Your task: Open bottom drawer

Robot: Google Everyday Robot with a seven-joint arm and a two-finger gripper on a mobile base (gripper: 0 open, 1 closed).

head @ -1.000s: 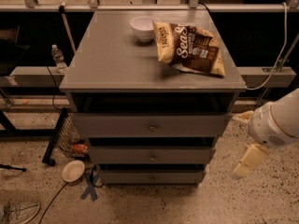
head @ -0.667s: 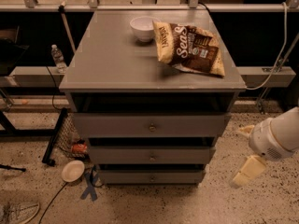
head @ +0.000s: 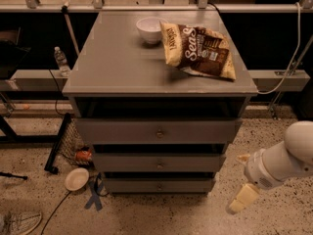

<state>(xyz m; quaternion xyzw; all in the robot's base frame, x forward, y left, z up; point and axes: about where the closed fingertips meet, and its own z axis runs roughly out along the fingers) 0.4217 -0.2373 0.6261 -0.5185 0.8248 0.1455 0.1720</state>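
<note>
The bottom drawer (head: 159, 184) is the lowest of three grey drawer fronts in the cabinet, with a small round knob at its centre, and it sits flush and closed. The middle drawer (head: 159, 163) and the taller top drawer (head: 157, 131) are above it. My gripper (head: 242, 179) hangs low at the right of the cabinet, a little off the bottom drawer's right end and not touching it. Its cream fingers (head: 242, 199) are spread apart and hold nothing. The white arm (head: 286, 158) reaches in from the right edge.
A white bowl (head: 149, 29) and a chip bag (head: 198, 50) lie on the cabinet top (head: 117, 62). On the floor at the left are a paper plate (head: 77, 178), a blue tape cross (head: 95, 195), a mesh basket (head: 73, 143) and a shoe (head: 19, 223). A water bottle (head: 60, 61) stands on the left ledge.
My gripper has moved down and slightly left, closer to the floor and to the level of the bottom drawer. The drawers have not moved.
</note>
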